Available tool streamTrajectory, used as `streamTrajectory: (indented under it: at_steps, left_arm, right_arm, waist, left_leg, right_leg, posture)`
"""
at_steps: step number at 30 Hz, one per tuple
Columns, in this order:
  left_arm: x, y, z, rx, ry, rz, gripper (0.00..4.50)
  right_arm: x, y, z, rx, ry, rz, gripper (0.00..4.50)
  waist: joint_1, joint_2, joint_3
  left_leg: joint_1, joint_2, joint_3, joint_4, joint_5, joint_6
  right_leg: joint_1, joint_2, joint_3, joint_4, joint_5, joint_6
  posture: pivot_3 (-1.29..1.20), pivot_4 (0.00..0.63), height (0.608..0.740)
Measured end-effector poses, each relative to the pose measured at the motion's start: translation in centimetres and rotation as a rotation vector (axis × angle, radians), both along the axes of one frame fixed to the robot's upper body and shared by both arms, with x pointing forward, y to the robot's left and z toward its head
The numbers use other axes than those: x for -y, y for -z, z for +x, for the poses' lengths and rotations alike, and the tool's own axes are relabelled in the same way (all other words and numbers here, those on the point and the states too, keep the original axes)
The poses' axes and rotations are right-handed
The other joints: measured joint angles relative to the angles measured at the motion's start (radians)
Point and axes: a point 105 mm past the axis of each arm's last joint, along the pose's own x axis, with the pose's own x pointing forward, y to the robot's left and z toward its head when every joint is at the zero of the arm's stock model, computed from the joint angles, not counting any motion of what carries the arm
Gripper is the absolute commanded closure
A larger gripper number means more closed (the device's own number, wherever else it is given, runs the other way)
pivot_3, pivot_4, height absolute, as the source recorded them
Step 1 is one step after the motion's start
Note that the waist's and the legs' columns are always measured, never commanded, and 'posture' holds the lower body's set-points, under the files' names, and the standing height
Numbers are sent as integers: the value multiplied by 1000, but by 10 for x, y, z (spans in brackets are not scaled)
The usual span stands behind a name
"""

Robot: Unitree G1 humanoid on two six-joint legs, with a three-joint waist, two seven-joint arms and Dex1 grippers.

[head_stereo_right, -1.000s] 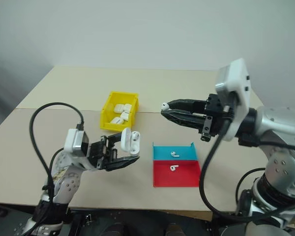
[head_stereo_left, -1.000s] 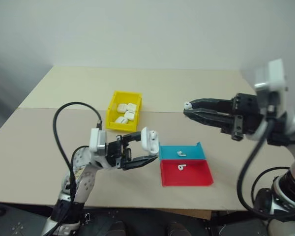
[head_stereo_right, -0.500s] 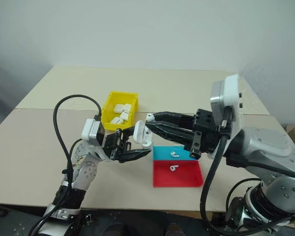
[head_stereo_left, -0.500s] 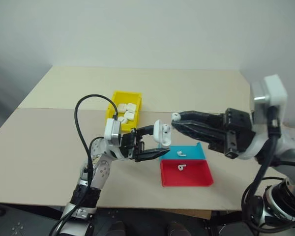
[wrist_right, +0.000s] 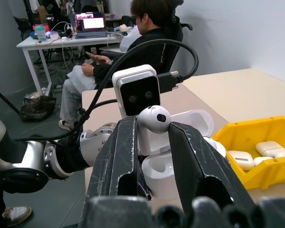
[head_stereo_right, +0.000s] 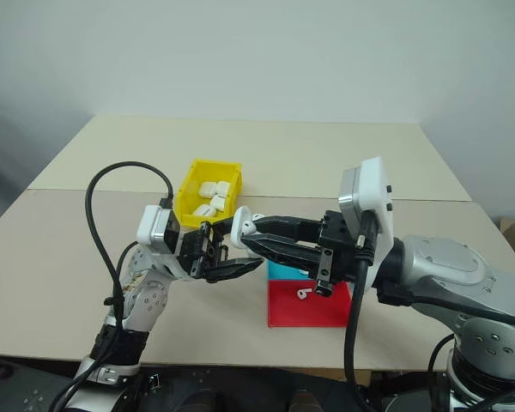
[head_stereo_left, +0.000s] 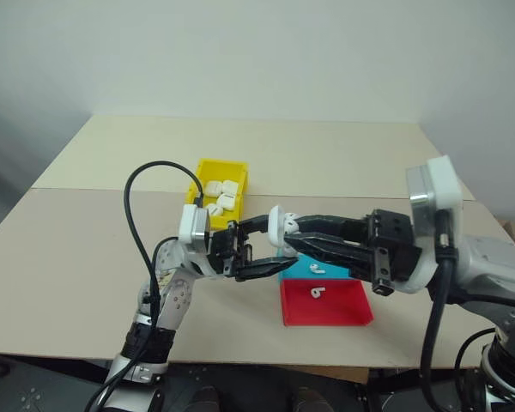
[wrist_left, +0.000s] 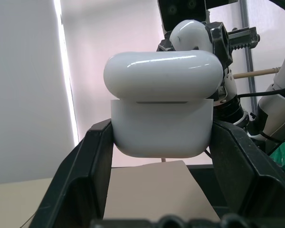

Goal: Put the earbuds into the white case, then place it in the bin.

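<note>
- Vs 1 s ago: right gripper [head_stereo_left: 285, 233] has come in from well right of the white case [head_stereo_left: 276, 227] & now sits right at its open mouth; left gripper [head_stereo_left: 270, 245] moved a little right & up too.
- Left gripper clamped on white case, fingers on either side of the body, held above the table [head_stereo_left: 86, 257].
- Right gripper narrow, pinching an earbud [wrist_right: 153, 119] by the stem, rounded head at the fingertips, just above the case cavity.
- Case: glossy white, rounded, lid flipped open; body roughly upright, mouth up.
- Red tray [head_stereo_left: 343, 311] w/ one earbud, blue tray [head_stereo_left: 336, 268] w/ another, just beyond-right.
- Farther: yellow bin [head_stereo_left: 197, 199] holding several white cases.
</note>
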Motion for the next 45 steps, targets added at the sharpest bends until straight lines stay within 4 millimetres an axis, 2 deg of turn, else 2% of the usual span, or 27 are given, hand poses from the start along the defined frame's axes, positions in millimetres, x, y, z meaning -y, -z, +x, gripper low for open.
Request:
streamTrajectory:
  at_steps: [21, 24, 27, 33, 36, 39, 44, 45]
  left_arm:
    - [-1, 2, 0, -9, -8, -1, 1735]
    - [-1, 2, 0, -11, -9, -2, 1735]
    - [-1, 2, 0, -13, -12, -3, 1735]
    - [-1, 3, 1, -14, -22, 6, 1735]
    - [-1, 4, 1, -10, -21, 11, 1735]
    - [0, 4, 1, -5, -25, 11, 1735]
    - [11, 7, 2, 40, -42, 51, 1735]
    - [15, 8, 4, 46, -51, 60, 1735]
  right_arm:
    - [3, 11, 7, 17, 35, -19, 3260]
    - [2, 12, 7, 34, 39, -24, 2654]
    - [1, 13, 3, 58, 25, -38, 1631]
    - [3, 18, 3, 97, 49, -85, 1631]
    - [14, 18, 1, 107, 56, -135, 1631]
    - [32, 4, 6, 150, 86, -185, 1631]
    - [38, -38, 7, 281, 45, -239, 1631]
    - [35, -47, 7, 305, 23, -254, 1993]
  waist:
    - [2, 0, 0]
    - [2, 0, 0]
    - [2, 0, 0]
    - [3, 0, 0]
    - [5, 0, 0]
    - [5, -1, 0]
    - [0, 0, 0]
    - [-2, 0, 0]
  left_leg:
    - [0, 0, -1, 0, 0, 0]
    - [0, 0, -1, 0, 0, 0]
    - [0, 0, -1, 0, 0, 0]
    - [0, 0, -2, 0, 0, 0]
    - [0, -1, -2, 0, 0, 0]
    - [0, -1, -2, 0, 0, 0]
    - [2, 0, -2, 0, 0, 0]
    - [2, 0, -2, 0, 0, 0]
  right_leg:
    - [1, 0, -1, -2, 0, 0]
    - [1, 0, -1, -2, 0, 0]
    - [2, 0, -1, -2, 0, 0]
    - [2, 0, -2, -2, 0, 0]
    - [2, -1, -2, -3, 0, 0]
    - [3, -1, -2, -3, 0, 0]
    - [4, 0, -2, -3, 0, 0]
    - [4, 0, -2, -3, 0, 0]
  posture:
    - [0, 150, 740]
    - [0, 150, 740]
    - [0, 150, 740]
    - [0, 150, 740]
    - [0, 150, 740]
    - [0, 150, 740]
    - [0, 150, 740]
    - [0, 150, 740]
